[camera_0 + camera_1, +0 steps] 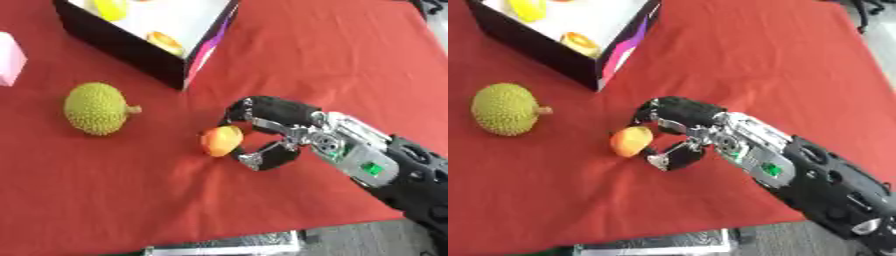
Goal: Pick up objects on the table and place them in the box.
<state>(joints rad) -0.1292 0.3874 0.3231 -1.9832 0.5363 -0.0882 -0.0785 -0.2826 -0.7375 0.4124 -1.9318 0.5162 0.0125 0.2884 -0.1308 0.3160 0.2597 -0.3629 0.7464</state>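
A small orange and yellow fruit [220, 140] lies on the red tablecloth near the middle. My right hand [273, 131] comes in from the lower right, its fingers and thumb curled round the fruit's right side. A green spiky durian [96, 108] sits to the left, apart from the hand. The black-walled box [131, 50] with a white floor stands at the top left; it holds a yellow item [110, 7] and an orange-yellow piece [165, 43]. My left hand is out of sight.
A pink block [9, 59] sits at the left edge. The red cloth [332, 55] stretches bare to the right of the box. The table's front edge [227, 242] runs along the bottom, with grey floor beyond at the lower right.
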